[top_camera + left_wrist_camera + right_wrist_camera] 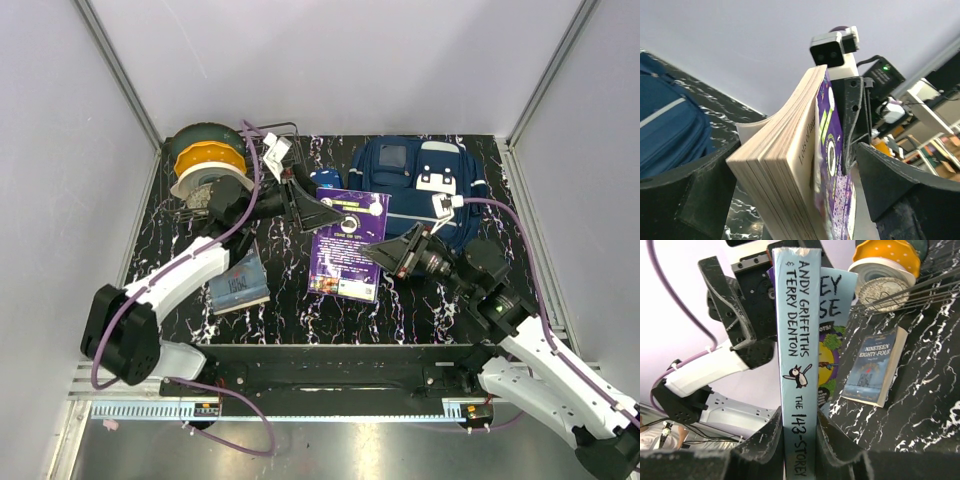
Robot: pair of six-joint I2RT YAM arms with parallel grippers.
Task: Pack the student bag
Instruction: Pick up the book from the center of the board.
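right gripper: clamped on the spine of the purple book
left gripper: jaws wide apart, straddling the book's page edge, no grip
student bag: far right of table, just beyond the book
paperback: near left, flat on table

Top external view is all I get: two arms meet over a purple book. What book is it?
Observer: The right wrist view shows the spine of the purple book: "The 143-Storey", by Andy Griffiths and Terry Denton.
Operator: Which arm is really gripping it?
Observer: Only the right gripper is shut on it, at the spine. The left gripper stands wide open, with one finger on either side of the page edges.
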